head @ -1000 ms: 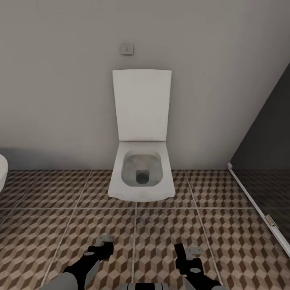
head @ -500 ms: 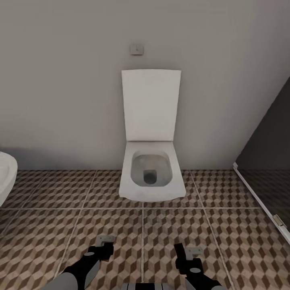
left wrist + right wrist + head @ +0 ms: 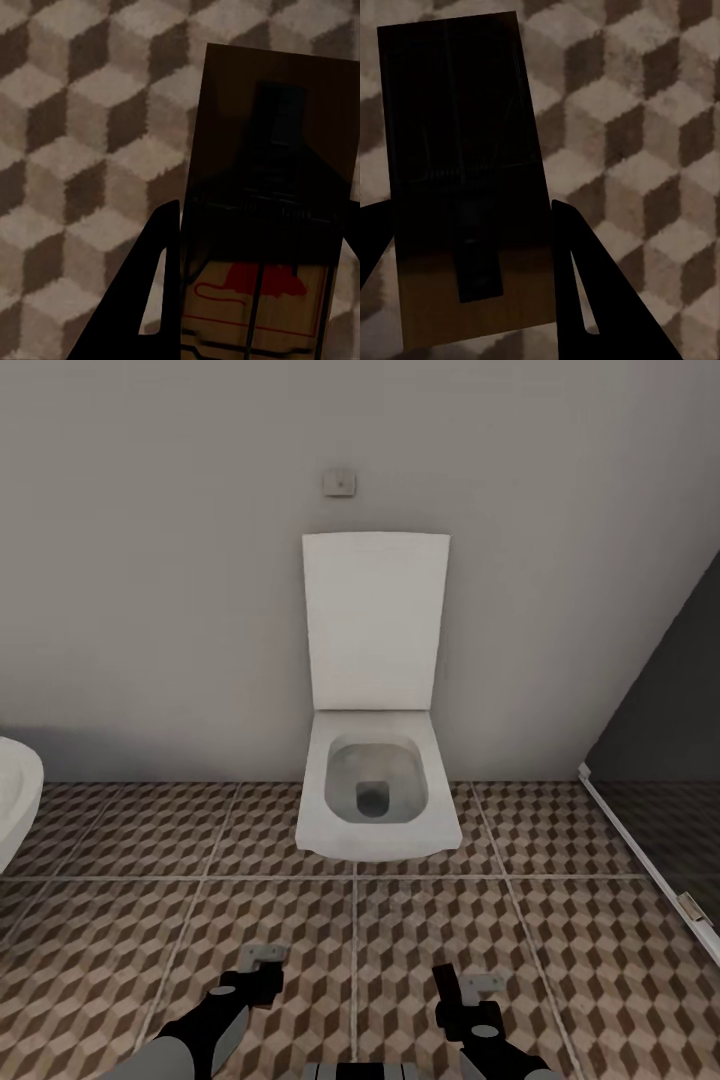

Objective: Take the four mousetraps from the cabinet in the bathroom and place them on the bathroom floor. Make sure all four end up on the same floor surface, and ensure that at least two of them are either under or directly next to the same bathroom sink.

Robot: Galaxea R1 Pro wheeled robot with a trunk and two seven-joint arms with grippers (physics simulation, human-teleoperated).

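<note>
Each gripper holds one of the mousetraps over the bathroom floor (image 3: 120,920). In the left wrist view a tan trap (image 3: 259,300) with a red mouse mark and dark wire sits between the dark fingers of my left gripper (image 3: 259,232). In the right wrist view a shadowed trap (image 3: 457,112) sits in my right gripper (image 3: 472,217). Low in the head view, the left gripper (image 3: 262,965) and the right gripper (image 3: 465,988) hang just above the tiles, each with a small grey piece at its tip. The cabinet and the sink are out of view.
A white toilet (image 3: 375,800) with its lid up stands against the grey wall straight ahead. A white rounded fixture (image 3: 15,800) pokes in at the left edge. A dark glass panel with a pale frame (image 3: 650,860) runs along the right.
From one second ago to half a second ago the camera turned left, so the toilet sits further right in the picture. Since then nothing has moved; both grippers keep their traps.
</note>
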